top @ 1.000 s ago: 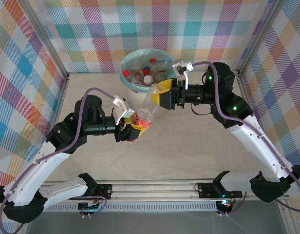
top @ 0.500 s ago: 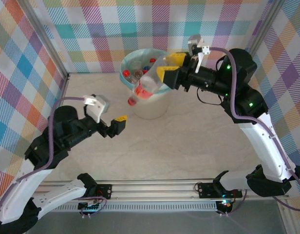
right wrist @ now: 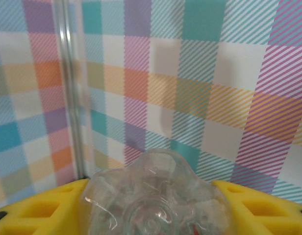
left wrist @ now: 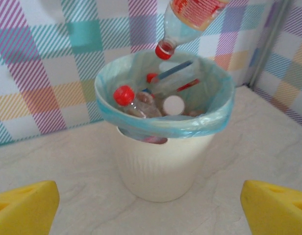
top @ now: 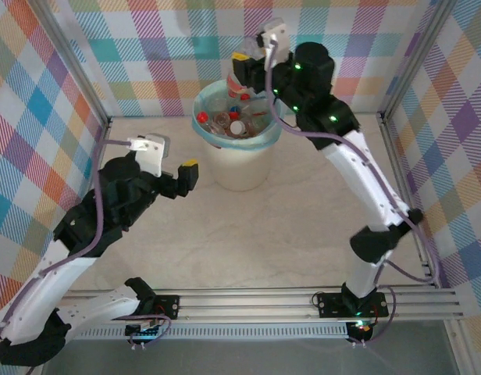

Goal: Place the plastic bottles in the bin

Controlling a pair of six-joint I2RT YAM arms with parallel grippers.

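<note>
Left wrist view, top: a clear red-capped bottle (left wrist: 190, 19) hangs neck-down over the ribbed cream bin (left wrist: 161, 166) (blue-lined); right wrist view shows the right gripper (right wrist: 151, 210) clamping its lumpy base; left gripper (left wrist: 151, 205) gapes

We see the bin (top: 239, 168): cream-white, ribbed, upright, light blue bag folded over its rim, near the back wall. Clear bottles (top: 229, 121) lie jumbled inside, red and white caps showing. The raised bottle (left wrist: 190, 19), clear with an orange-red label, tilts red cap down just above the bin's far rim.
</note>
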